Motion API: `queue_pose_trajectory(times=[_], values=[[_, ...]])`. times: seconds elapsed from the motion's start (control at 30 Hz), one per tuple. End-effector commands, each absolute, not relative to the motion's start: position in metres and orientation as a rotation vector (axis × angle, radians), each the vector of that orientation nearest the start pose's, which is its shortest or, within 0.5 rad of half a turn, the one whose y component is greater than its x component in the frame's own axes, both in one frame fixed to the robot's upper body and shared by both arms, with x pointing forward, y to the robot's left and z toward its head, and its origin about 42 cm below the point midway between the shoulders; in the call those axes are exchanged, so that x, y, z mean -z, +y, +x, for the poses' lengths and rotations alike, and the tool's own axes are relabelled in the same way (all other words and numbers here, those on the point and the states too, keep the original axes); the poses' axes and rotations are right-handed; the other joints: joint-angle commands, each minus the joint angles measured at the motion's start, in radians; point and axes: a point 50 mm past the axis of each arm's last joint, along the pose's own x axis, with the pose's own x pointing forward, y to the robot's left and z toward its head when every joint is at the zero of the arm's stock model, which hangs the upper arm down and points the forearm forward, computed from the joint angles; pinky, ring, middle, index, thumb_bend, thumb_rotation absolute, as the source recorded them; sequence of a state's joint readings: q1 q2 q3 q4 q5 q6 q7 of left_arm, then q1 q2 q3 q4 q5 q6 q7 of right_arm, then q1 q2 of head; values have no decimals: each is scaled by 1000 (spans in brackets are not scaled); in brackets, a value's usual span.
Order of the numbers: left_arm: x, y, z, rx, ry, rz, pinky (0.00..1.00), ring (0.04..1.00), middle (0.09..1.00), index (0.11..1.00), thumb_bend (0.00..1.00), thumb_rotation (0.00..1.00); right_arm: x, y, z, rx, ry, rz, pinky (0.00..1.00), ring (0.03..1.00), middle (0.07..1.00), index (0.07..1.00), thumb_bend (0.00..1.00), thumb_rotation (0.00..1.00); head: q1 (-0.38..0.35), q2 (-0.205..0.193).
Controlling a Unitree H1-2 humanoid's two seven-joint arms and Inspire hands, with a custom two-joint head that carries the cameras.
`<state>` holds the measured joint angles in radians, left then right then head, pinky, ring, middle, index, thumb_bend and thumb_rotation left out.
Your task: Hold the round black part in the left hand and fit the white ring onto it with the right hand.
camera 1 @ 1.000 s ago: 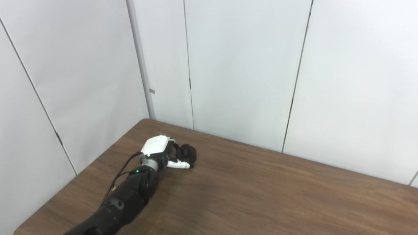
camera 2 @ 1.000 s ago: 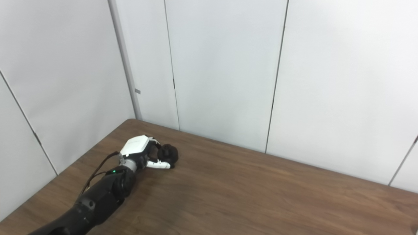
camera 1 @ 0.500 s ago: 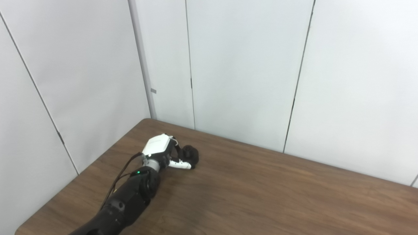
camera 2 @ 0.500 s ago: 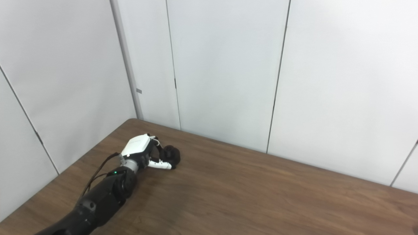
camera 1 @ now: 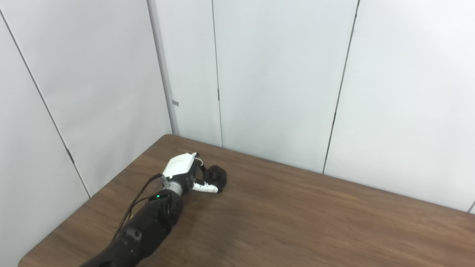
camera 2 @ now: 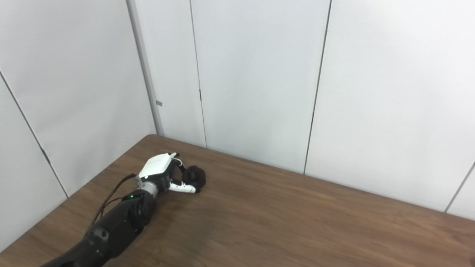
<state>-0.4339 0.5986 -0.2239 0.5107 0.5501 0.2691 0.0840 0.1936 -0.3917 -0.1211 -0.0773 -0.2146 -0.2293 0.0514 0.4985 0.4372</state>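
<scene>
The round black part (camera 1: pixel 218 175) rests on the brown table (camera 1: pixel 297 222) near its far left corner. My left hand (camera 1: pixel 187 174), with a white back and black fingers, lies beside the part. Its fingers curl over the part's near side and its white thumb (camera 2: pixel 182 188) reaches along the part's front, so the hand is closed around it. The part still touches the tabletop. No white ring shows in either view. My right hand is out of the picture.
White wall panels (camera 1: pixel 278 81) stand right behind the table's far edge and along its left edge. The table's left edge (camera 1: pixel 92 200) runs close beside my left forearm (camera 1: pixel 148 222).
The whole picture has shifted slightly, so the camera moved. My left hand has turned a little around the black part; the part has stayed where it was on the table.
</scene>
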Motion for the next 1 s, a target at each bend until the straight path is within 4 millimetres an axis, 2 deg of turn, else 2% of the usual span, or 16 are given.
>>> queue_pose_trajectory(times=[0.0,0.13,0.6,0.7,0.97], values=[[-111,401,393,-23,448,1206,1000,1000,998,737,994,207,-126,-369,217,-2,-94,-644,1000,1000,1000,987,481,521,1,0],[-112,400,394,-12,455,1209,1000,1000,1000,776,1000,221,-126,-368,217,-4,-91,-652,1000,1000,1000,993,478,524,-1,0],[-112,398,397,-3,453,1213,1000,1000,1000,773,1000,212,-125,-366,217,-7,-103,-654,1000,1000,1000,995,476,532,-4,-3],[-113,396,396,-1,456,1217,1000,1000,1000,794,1000,212,-125,-366,217,-7,-103,-646,1000,1000,1000,990,478,530,-4,-2],[-113,396,396,4,471,1216,1000,1000,1000,933,1000,245,-125,-366,216,-5,-103,-640,1000,1000,1000,988,492,532,-4,-1]])
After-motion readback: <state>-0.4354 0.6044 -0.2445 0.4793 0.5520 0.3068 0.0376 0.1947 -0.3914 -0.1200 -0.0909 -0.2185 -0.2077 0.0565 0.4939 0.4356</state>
